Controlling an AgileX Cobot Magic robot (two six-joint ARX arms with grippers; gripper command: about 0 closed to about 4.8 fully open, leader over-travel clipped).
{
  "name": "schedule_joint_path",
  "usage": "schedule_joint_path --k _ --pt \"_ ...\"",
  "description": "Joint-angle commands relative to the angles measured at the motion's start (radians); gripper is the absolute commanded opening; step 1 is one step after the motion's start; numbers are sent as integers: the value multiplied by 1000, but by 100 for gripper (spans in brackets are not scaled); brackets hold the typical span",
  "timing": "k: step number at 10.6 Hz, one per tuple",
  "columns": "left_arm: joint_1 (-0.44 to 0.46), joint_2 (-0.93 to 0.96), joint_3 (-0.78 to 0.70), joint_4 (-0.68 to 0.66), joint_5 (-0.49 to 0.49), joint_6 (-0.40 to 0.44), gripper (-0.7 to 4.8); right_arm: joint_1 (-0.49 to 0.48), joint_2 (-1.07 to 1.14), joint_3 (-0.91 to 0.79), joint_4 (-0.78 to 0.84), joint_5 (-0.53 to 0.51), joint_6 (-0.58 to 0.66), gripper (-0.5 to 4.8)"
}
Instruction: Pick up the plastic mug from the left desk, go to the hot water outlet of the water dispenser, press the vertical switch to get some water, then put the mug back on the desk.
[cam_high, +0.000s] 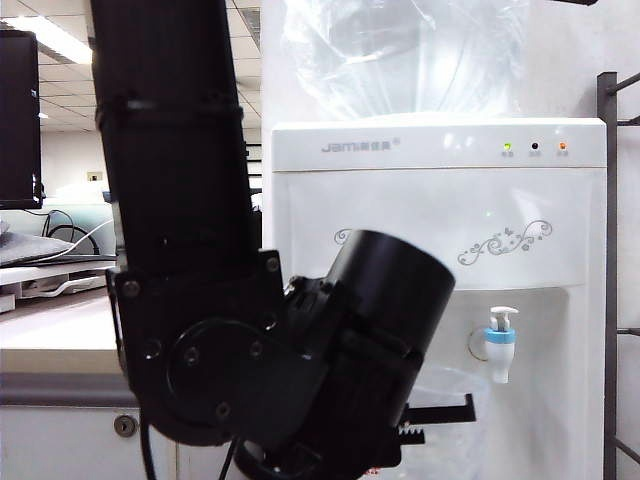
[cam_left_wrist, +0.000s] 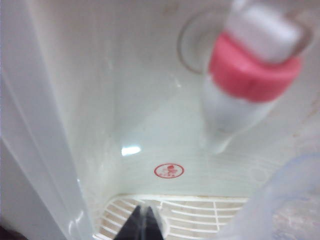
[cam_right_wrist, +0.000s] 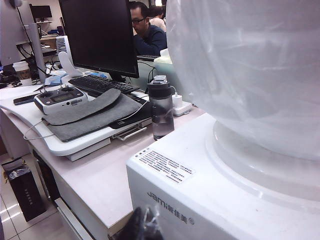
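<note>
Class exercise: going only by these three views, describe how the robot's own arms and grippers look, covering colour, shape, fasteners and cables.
The left arm is matt black: a thick boxy link, a bolted round joint housing, a cylindrical wrist barrel and a thin black cable below. The left gripper shows dark tapered fingers and a toothed black rail. The right gripper shows only dark finger tips.

The left arm fills the exterior view's left, wrist angled down to the right, its tool (cam_left_wrist: 142, 225) with fingertips pressed together. The right tool (cam_right_wrist: 142, 227) shows only as dark, blurred tips, seemingly closed.
</note>
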Motion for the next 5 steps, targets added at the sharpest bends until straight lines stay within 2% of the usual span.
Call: schedule_joint_path --k 1,5 --pt "-15 -29 2 78 -34 41 3 0 -19 2 12 31 4 -5" --pt "-26 -58 2 117 -53 93 4 -18 -32 2 -2 32 4 -5"
